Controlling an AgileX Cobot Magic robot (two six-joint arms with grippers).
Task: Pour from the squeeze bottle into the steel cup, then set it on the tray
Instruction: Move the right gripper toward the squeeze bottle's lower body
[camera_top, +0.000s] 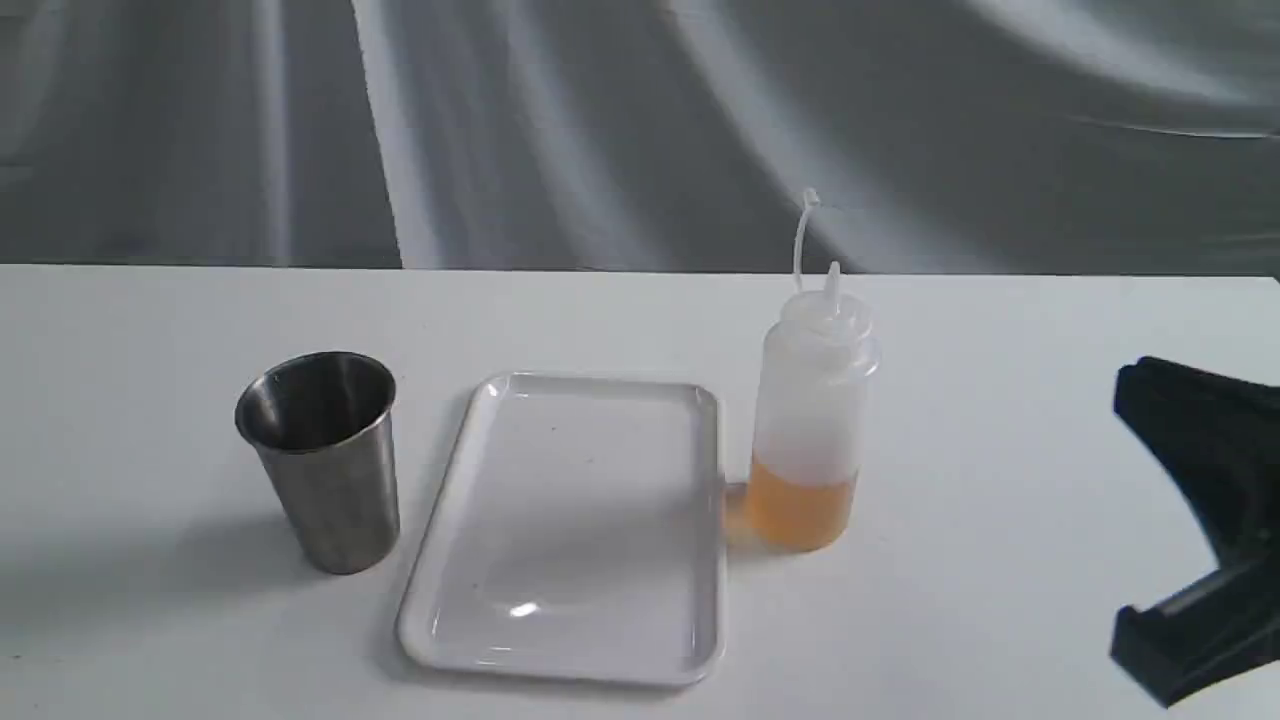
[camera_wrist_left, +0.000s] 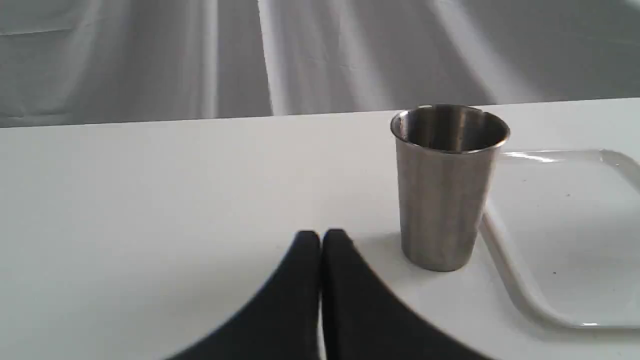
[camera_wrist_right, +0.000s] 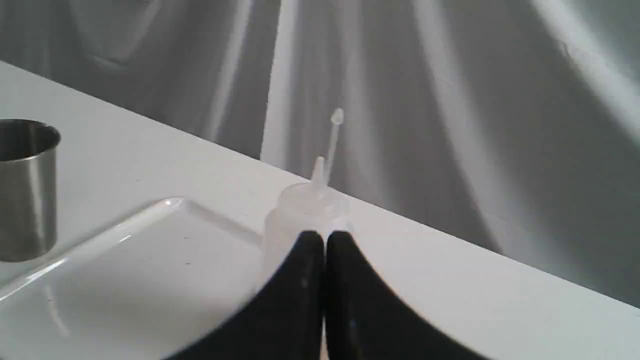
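The squeeze bottle (camera_top: 812, 420) stands upright on the table, just right of the tray (camera_top: 470, 600), with amber liquid in its lower third and its cap strap sticking up. The steel cup (camera_top: 322, 460) stands upright left of the tray and looks empty. In the right wrist view my right gripper (camera_wrist_right: 324, 236) is shut with nothing in it, a little short of the bottle (camera_wrist_right: 295, 210), which its fingers partly hide. My left gripper (camera_wrist_left: 321, 234) is shut and empty, well above the table, near the cup (camera_wrist_left: 442, 190) and apart from it.
A black part of the right arm (camera_top: 1200, 470) shows at the right edge of the exterior view; the left arm is out of that view. Grey draped cloth hangs behind the white table's far edge (camera_top: 640, 268).
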